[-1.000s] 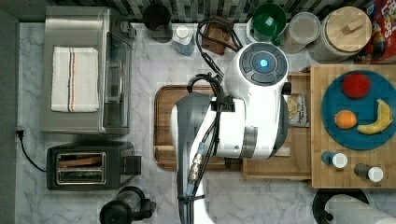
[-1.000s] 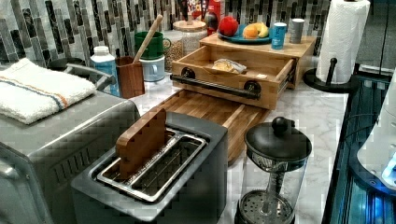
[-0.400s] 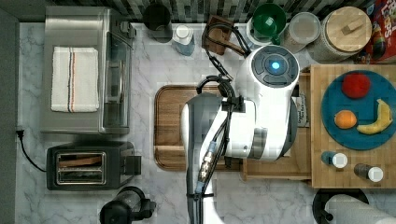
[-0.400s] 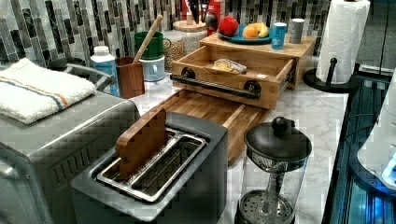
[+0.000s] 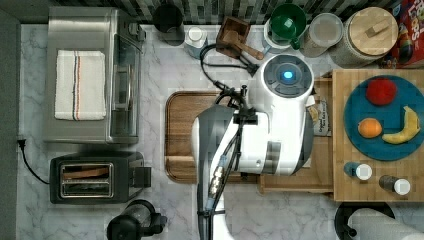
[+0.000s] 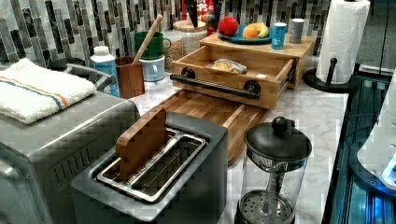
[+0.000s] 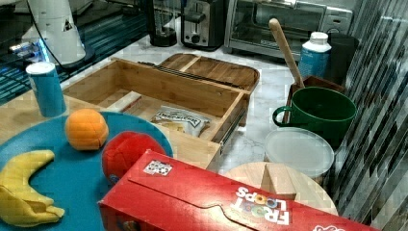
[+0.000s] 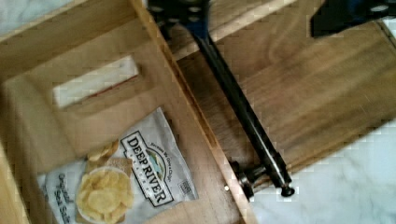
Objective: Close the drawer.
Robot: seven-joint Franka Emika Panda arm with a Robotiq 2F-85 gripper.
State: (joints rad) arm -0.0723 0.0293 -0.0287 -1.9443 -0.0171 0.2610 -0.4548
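Observation:
The drawer (image 6: pixel 224 74) is a light wooden box standing pulled out from under the slab top (image 6: pixel 261 46). A slim black bar handle (image 6: pixel 215 87) runs across its front. A chip bag (image 8: pixel 126 182) lies inside it. In the top view my arm covers most of the drawer (image 5: pixel 295 182). In the wrist view my gripper (image 8: pixel 264 11) is open above the drawer's front. One dark finger (image 8: pixel 180 11) sits over the near end of the handle (image 8: pixel 243 116); the other hangs over the brown tray (image 8: pixel 327 84). Nothing is held.
The brown rounded tray (image 5: pixel 180 135) lies on the marble counter right in front of the drawer. A blue plate (image 5: pixel 385 145) with fruit and two small jars sit on the slab top. A toaster (image 5: pixel 95 177), toaster oven (image 5: pixel 85 75), green mug (image 5: pixel 287 22) and glass press (image 6: pixel 275 172) stand around.
In the top view my arm has swung toward the top view's right, further over the drawer. The drawer stands equally far out in the left view.

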